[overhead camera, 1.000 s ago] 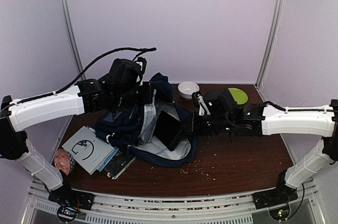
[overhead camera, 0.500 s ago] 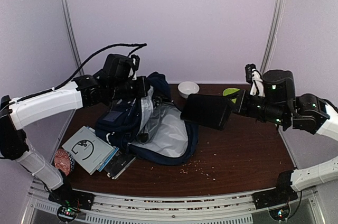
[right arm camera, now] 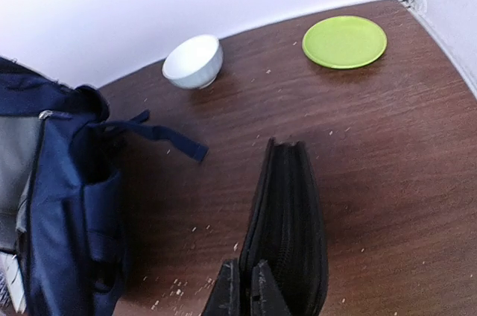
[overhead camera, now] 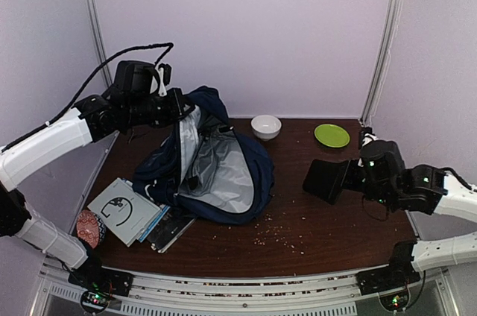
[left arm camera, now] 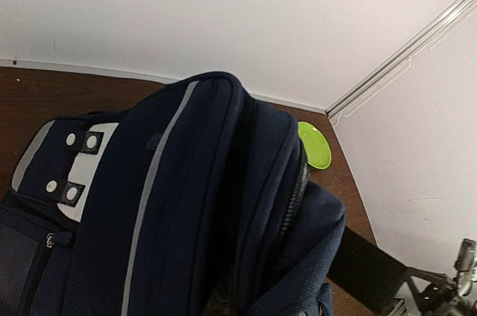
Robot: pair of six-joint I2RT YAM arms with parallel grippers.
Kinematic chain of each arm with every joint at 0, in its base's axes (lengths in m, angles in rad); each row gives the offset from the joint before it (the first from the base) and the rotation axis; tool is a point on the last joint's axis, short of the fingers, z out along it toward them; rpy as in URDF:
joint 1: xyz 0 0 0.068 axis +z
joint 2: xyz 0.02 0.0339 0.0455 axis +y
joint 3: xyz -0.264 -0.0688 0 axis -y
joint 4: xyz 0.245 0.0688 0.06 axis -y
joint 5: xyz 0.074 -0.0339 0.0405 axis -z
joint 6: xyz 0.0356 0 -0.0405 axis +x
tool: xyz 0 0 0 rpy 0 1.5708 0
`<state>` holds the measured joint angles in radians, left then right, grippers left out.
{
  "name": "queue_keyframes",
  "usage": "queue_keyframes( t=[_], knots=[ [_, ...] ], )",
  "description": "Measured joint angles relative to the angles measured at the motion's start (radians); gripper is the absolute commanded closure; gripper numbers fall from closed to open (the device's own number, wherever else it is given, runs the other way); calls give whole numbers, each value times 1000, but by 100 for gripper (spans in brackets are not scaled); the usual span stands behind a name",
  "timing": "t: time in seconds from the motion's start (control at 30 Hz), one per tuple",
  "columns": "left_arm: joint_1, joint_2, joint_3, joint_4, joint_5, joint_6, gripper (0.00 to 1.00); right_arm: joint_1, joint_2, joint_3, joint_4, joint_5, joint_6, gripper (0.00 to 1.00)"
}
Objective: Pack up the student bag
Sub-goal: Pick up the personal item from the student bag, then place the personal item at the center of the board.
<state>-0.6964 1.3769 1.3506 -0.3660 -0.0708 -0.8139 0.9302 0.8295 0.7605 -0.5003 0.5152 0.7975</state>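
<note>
The student bag [overhead camera: 216, 174] is a large navy backpack lying open at centre-left of the table, its grey lining showing. My left gripper [overhead camera: 177, 105] holds the bag's top edge up at the back left, shut on the fabric. In the left wrist view the student bag [left arm camera: 186, 204] fills the lower left of the frame and hides the fingers. My right gripper [overhead camera: 352, 179] hovers low over the right side of the table, shut on a black zippered case [overhead camera: 324, 180]. In the right wrist view the fingertips [right arm camera: 237, 286] pinch the near edge of the black case [right arm camera: 291, 226], well apart from the bag [right arm camera: 67, 204].
A white bowl [overhead camera: 266, 126] and a green plate [overhead camera: 331, 135] sit at the back of the table. Booklets [overhead camera: 123, 210] and a red patterned item [overhead camera: 89, 225] lie at the front left beside the bag. Crumbs [overhead camera: 279, 235] are scattered in front of the bag.
The right arm has carried the black case out of the bag and swung it right. The left gripper has pulled the bag's top up and to the left, opening it wider.
</note>
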Motion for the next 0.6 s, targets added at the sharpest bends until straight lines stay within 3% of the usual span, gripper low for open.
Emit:
queue_keyframes(
  t=[0.33, 0.47, 0.6],
  knots=[
    [0, 14, -4, -1, 35, -11, 100, -120, 163, -191, 325, -137, 86, 100],
    [0, 30, -4, 1, 48, -6, 100, -145, 217, -252, 359, -181, 119, 100],
    [-1, 36, -14, 11, 50, 4, 100, -145, 172, -264, 362, -206, 127, 100]
  ],
)
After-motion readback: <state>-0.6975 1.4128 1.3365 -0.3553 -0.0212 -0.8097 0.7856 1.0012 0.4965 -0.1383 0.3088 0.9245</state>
